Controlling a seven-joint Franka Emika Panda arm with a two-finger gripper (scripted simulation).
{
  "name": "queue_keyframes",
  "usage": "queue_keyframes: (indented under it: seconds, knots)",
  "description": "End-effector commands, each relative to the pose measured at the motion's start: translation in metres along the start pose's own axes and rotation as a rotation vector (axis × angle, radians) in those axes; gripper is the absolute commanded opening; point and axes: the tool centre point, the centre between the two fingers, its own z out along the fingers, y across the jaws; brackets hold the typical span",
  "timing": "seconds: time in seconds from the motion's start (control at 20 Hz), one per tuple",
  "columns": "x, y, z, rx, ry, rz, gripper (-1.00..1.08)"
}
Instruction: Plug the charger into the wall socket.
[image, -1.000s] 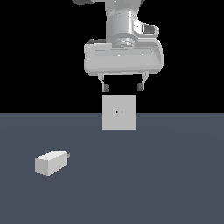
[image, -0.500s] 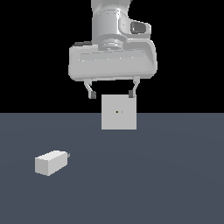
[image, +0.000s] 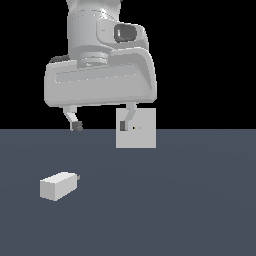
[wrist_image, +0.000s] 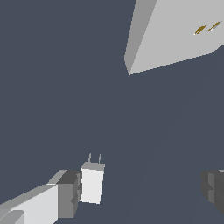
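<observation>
Nearest to my exterior camera lies the small off-white rectangular charger block (image: 58, 185), flat on the dark blue-grey floor (image: 190, 210), toward the exterior view's left — its short thin grey prongs (wrist_image: 95, 158) show clearly through the wrist camera. Above and beyond it hangs my light-grey gripper (image: 100, 125), its two dark-tipped fingers (image: 76, 125) spread wide with nothing between them; it is well apart from the charger. Farthest back stands the flat light-grey square wall socket plate (image: 142, 132), upright on the floor, with two tiny gold marks at its centre — one finger overlaps its edge in my exterior view.
</observation>
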Motion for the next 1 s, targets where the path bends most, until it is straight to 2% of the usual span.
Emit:
queue_keyframes:
  seconds: [0.0, 0.45, 0.95]
  knots:
    - [-0.012, -0.010, 0.008, 0.000, 0.010, 0.028, 1.00]
    - [-0.037, -0.037, 0.029, -0.003, 0.033, 0.095, 1.00]
    - [-0.045, -0.047, 0.037, -0.005, 0.041, 0.119, 1.00]
